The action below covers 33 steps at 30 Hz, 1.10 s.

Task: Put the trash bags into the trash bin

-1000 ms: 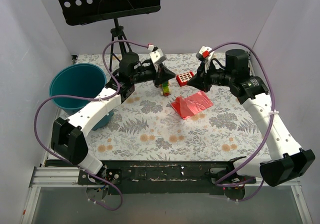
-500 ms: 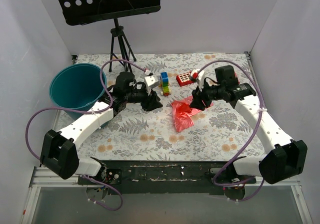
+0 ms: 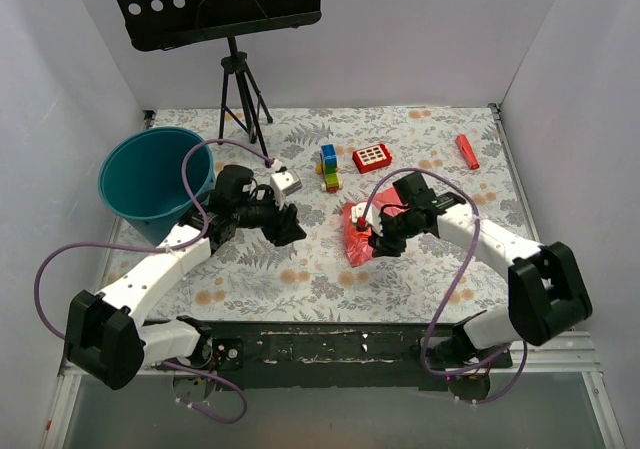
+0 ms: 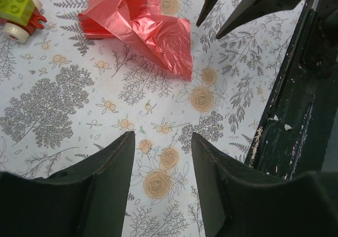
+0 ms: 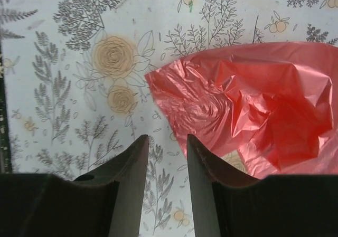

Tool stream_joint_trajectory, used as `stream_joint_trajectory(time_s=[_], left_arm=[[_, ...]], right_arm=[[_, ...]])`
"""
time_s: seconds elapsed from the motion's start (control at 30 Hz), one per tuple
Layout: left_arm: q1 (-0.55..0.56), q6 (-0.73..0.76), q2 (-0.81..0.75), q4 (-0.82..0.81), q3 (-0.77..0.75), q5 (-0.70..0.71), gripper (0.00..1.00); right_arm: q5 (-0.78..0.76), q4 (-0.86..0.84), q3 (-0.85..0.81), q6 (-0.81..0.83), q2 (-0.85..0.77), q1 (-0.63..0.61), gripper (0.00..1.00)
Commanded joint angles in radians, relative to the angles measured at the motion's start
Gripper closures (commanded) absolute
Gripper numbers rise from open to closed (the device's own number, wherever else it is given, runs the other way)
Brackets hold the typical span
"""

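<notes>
**Bag on the table, bin not yet filled: the task at its early stage**

Top view. The pink-red trash bag [image 3: 362, 231] lies crumpled on the flowered table [image 3: 300, 279], right of the frame's centre. The teal trash bin [image 3: 130, 209] stands at the left edge of the frame, well apart from the bag, and nothing shows inside it. No part of the task is done: the bag has not been lifted, carried or dropped in.

The left gripper [image 3: 290, 231] hangs well above the cloth between bin and bag, with its jaws parted and nothing between them. The left wrist view confirms this. Bare cloth shows in the gap, and the bag sits in the upper left of that frame, apart from the fingers.

The right gripper [image 3: 378, 241] is at the bag's lower right edge. In the right wrist view its jaws stand apart and grasp nothing. The bag fills the right half of that frame, and its near edge lies just beside one finger. Whether the two touch cannot be told.

What is left, as a judgement: close on the film, raise it, carry it to the left of the frame and release it over the bin. The film is thin and floppy, so a pinch may catch only one fold.

A toy block car [image 3: 328, 169], a red box [image 3: 371, 157] and a red stick [image 3: 467, 152] lie along the upper part of the table and play no part.
</notes>
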<state>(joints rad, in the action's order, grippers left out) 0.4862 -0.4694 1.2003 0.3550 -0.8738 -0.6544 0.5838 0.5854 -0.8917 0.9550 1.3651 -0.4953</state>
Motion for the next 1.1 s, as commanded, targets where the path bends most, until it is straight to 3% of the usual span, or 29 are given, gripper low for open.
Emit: stream_joint_trajectory(time_s=[0.0,0.4,0.47,0.57,0.63,0.9,1.07], left_arm=[[-0.018,0.000,-0.050,0.041,0.004,0.024,0.53],[-0.066,0.008,-0.074,0.038,-0.011,0.042,0.53],[-0.070,0.008,-0.080,0.038,-0.014,0.041,0.53],[-0.074,0.009,-0.090,0.039,-0.013,0.032,0.53],[-0.074,0.012,-0.100,0.044,-0.005,0.021,0.53],[-0.074,0.122,-0.208,0.007,0.045,-0.114,0.57],[-0.066,0.132,-0.232,-0.128,-0.003,-0.255,0.62]], right_arm=[[-0.007,-0.117,-0.018,0.114,0.112,-0.022,0.58],[-0.116,-0.226,-0.018,0.154,0.311,-0.091,0.58],[-0.140,-0.226,-0.015,0.154,0.337,-0.104,0.66],[-0.138,-0.203,-0.023,0.122,0.367,-0.112,0.97],[-0.122,-0.176,-0.045,0.085,0.344,-0.112,0.99],[0.168,0.072,-0.479,-0.401,0.196,-0.077,0.99],[0.204,0.109,-0.656,-0.703,0.198,-0.058,0.99]])
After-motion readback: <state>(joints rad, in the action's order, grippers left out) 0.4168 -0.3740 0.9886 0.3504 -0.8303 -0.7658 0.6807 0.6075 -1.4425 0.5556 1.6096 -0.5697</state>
